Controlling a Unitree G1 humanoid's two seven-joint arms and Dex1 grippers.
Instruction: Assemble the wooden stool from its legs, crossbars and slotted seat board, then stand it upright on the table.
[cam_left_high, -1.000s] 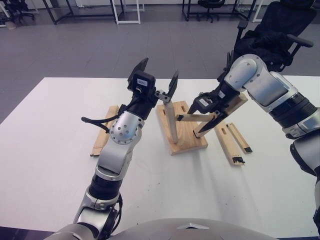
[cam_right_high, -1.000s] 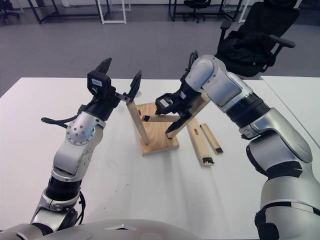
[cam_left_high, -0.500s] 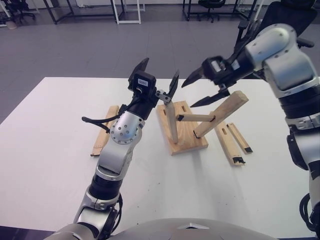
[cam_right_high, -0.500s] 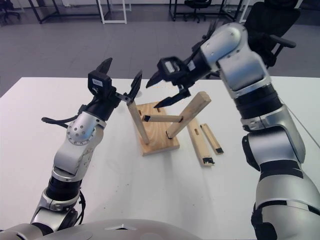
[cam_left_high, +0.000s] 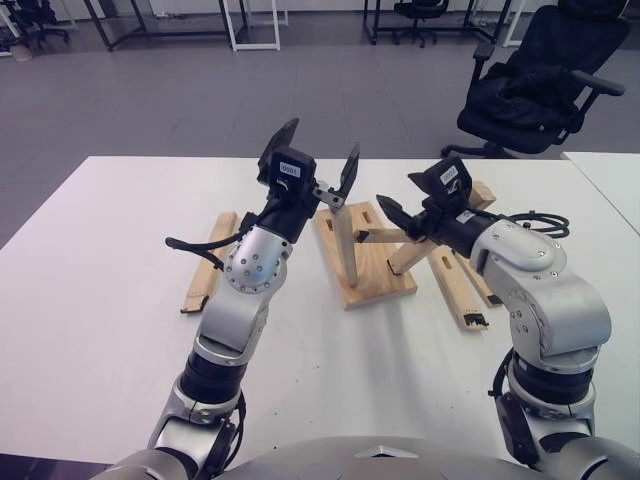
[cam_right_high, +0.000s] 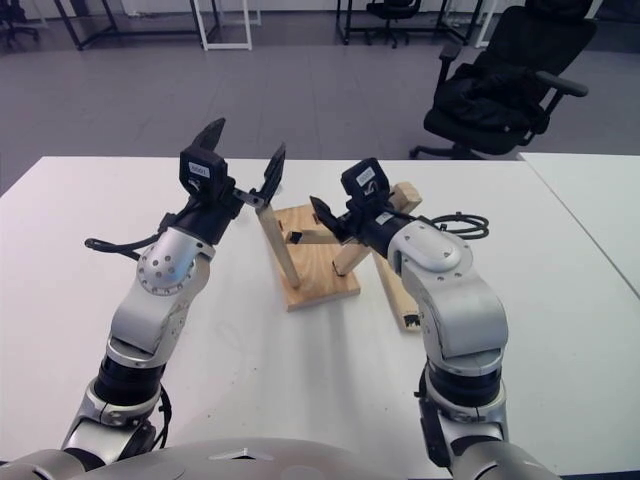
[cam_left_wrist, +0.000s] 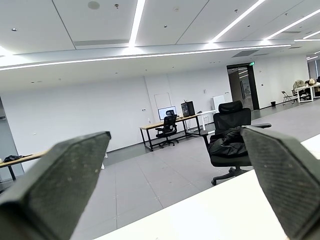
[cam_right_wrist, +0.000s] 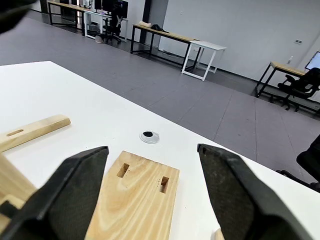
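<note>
While the left end effector (cam_left_high: 316, 158) gapes wide above the upright leg (cam_left_high: 346, 245) and the right end effector (cam_left_high: 408, 200) spreads empty beside the crossbar (cam_left_high: 383, 236), that leg and a leaning leg (cam_left_high: 437, 228) rise from the seat board (cam_left_high: 375, 282); loose parts (cam_left_high: 457, 290) at right suggest half remains.

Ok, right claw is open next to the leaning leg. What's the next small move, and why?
Probably close the right claw on the crossbar. The claw hangs open close by it, the crossbar bridges the upright leg and the leaning leg, and the leaning leg is tilted with its lower end at the seat board edge, so a grip there looks needed before straightening it.
</note>
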